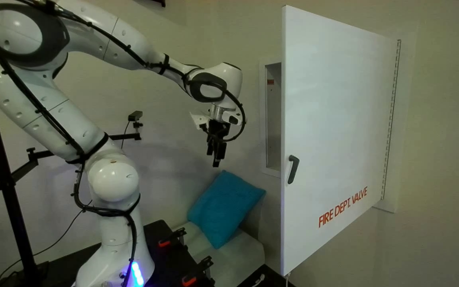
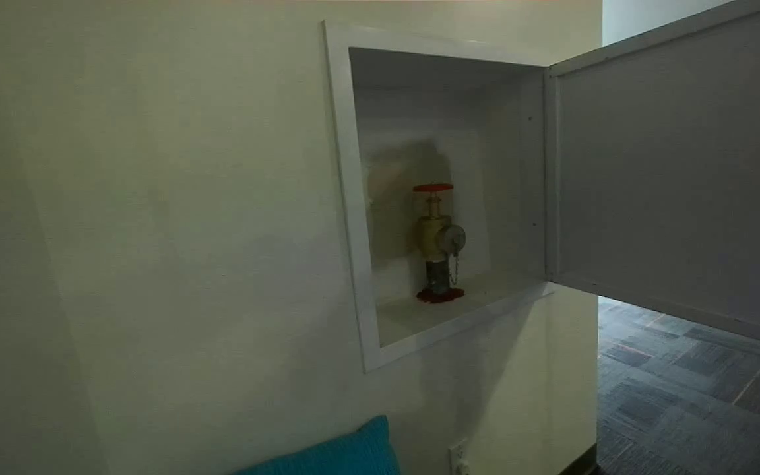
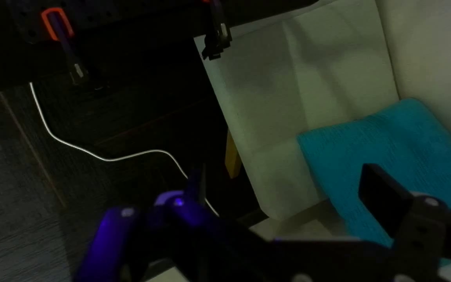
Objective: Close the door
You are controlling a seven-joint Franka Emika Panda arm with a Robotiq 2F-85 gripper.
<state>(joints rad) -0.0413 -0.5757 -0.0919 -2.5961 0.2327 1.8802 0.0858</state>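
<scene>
Because the black two-fingered gripper (image 1: 213, 158), spread apart, hangs left of the flat white rectangular metal-looking door (image 1: 337, 119), any rightward contact could swing it wider.

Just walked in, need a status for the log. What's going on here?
A Franka arm has the job of closing the white FIRE DEPT. VALVE door. The door stands wide open, baring the valve in the wall cabinet. The gripper hangs open and empty, clear of the door and higher than the blue cushion. So nothing is being handled, and the closing is not yet done.
</scene>
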